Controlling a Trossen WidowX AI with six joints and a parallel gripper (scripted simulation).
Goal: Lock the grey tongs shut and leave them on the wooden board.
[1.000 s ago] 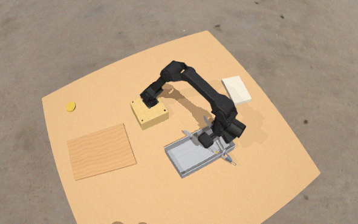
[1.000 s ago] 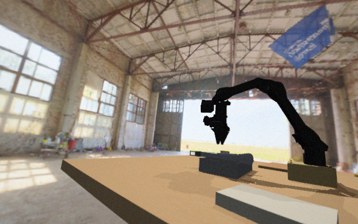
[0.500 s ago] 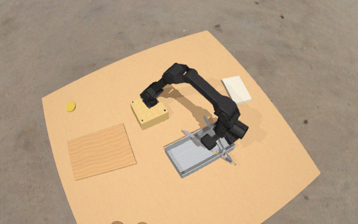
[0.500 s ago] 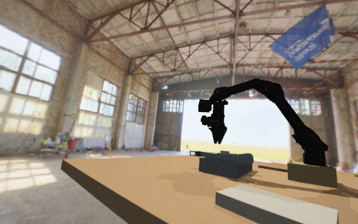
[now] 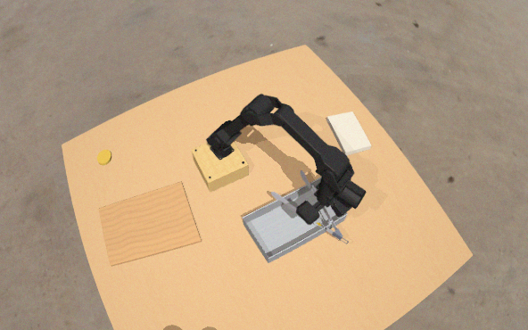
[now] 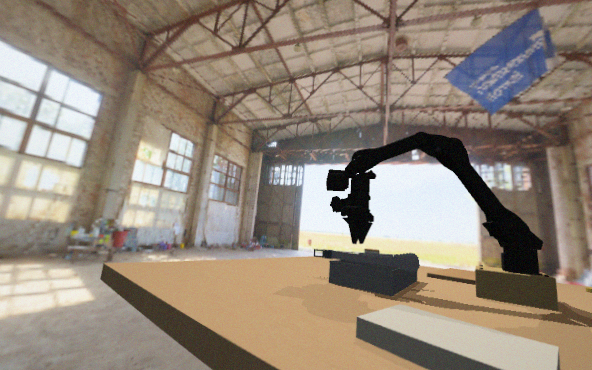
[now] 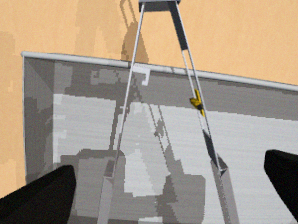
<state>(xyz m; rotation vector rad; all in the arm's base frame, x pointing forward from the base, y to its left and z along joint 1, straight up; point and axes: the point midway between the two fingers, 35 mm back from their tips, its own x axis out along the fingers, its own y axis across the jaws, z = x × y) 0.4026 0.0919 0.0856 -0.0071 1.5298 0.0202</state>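
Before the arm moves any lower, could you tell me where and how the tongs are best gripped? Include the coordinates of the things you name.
I would take both arms of the tongs (image 5: pixel 284 202) (image 7: pixel 106 200) partway between hinge and tips, coming straight down, one of the open gripper's (image 6: pixel 358 242) fingers outside each arm. The arms spread in a narrow V across the tin (image 5: pixel 268 256) (image 6: pixel 362 278) (image 7: pixel 85 120), so closing there should squeeze them together.
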